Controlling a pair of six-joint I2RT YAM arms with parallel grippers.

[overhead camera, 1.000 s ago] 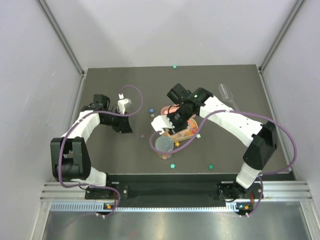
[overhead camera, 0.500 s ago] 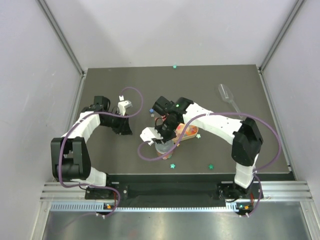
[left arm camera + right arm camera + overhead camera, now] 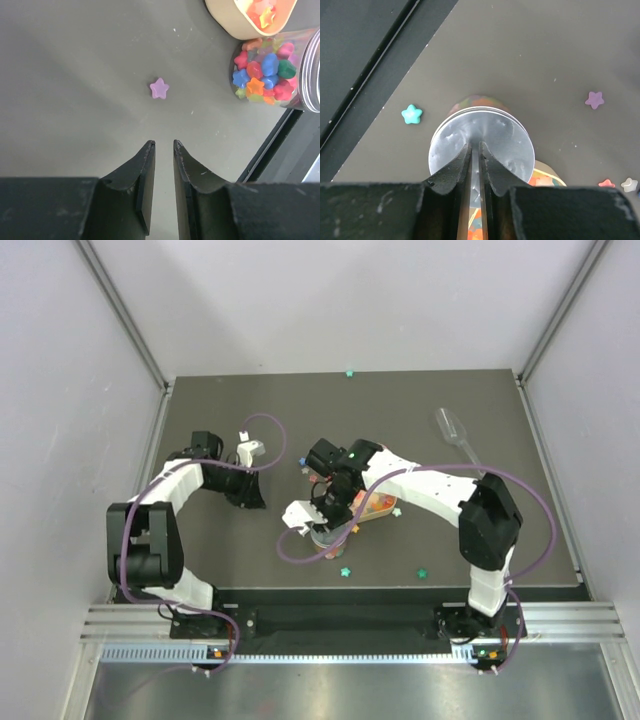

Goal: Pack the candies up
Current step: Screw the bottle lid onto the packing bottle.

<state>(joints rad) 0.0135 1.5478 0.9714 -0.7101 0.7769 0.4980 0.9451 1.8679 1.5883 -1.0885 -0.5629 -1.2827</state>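
Observation:
A clear round jar (image 3: 267, 70) packed with star candies (image 3: 256, 86) stands near the middle of the mat under a silver lid (image 3: 505, 135). My right gripper (image 3: 474, 145) is shut, and its fingertips sit right over the middle of that lid (image 3: 328, 536). Behind the jar lies a beige dish (image 3: 235, 22) with orange and red candies in it. My left gripper (image 3: 164, 144) hangs to the jar's left (image 3: 248, 498), jaws a narrow gap apart and holding nothing. A loose purple star (image 3: 159, 88) lies just beyond its tips.
Loose stars lie on the dark mat: teal (image 3: 412, 114) near the front edge, green (image 3: 422, 572) further right, green (image 3: 349, 373) at the back edge, blue (image 3: 303, 462). A clear scoop (image 3: 455, 430) lies at the back right. The mat's front rim (image 3: 400, 589) runs close to the jar.
My right arm swung left and toward the front, coming over the jar's lid, and its jaws closed. The left arm has barely moved.

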